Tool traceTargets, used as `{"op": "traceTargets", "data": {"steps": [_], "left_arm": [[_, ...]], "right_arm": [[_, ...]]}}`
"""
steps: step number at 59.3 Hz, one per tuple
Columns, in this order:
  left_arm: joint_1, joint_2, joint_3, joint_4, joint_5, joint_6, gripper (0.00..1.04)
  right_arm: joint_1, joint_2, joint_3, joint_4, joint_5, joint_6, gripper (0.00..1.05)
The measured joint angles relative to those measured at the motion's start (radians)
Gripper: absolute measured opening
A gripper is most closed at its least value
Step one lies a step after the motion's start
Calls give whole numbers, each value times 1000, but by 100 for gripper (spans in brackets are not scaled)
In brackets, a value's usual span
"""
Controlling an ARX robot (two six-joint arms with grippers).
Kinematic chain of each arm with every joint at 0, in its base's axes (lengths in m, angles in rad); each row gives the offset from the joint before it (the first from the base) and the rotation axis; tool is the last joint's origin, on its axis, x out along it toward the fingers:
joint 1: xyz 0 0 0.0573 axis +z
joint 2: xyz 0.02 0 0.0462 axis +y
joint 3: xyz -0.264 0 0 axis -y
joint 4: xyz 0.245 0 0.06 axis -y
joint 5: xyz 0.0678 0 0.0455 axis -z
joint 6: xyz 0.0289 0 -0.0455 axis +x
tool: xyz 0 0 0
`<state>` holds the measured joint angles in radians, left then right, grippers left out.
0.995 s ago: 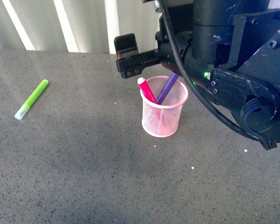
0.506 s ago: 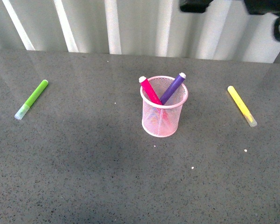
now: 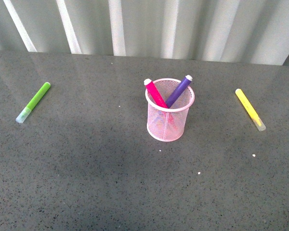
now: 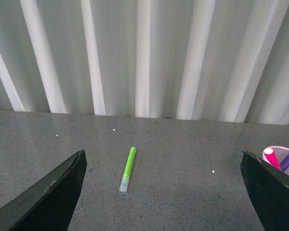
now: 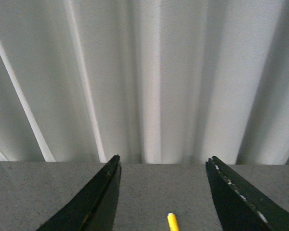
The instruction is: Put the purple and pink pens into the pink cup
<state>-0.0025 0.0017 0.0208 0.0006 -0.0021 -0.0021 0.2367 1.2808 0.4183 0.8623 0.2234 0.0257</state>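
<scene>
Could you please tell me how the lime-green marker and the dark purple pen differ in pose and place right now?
The lime-green marker lies flat on the grey tabletop, far left of the pink wire-mesh cup; the dark purple pen stands inside that cup, leaning on its rim. The green marker lies alone; the purple pen crosses a hot pink pen. Both are slim markers, and no gripper touches either.

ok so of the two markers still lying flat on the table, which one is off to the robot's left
The lime-green marker. It lies flat to the left of the pink cup, while the yellow marker lies on the cup's other side.
</scene>
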Motion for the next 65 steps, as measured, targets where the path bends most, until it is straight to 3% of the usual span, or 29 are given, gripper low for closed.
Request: {"op": "traceTargets", "data": {"steps": [16,36,38,44,51,65], "left_arm": [[0,0,0,0,2,0,98],[0,0,0,0,2,0,98],[0,0,0,0,2,0,98],[0,0,0,0,2,0,98],[0,0,0,0,2,0,98],[0,0,0,0,2,0,98]], "right_arm": [[-79,-167,-179,2,-80,-27,3],[-154,-401,-316,-97,-153,-26,3],[-185,-427,-327,-115,-203,-26,3],[-230,-493,-348,-158,-217,-26,3],[-234,-524,-389,-130,-222,-26,3],[-234,-672,-399,-267,-222,-26,3]]}}
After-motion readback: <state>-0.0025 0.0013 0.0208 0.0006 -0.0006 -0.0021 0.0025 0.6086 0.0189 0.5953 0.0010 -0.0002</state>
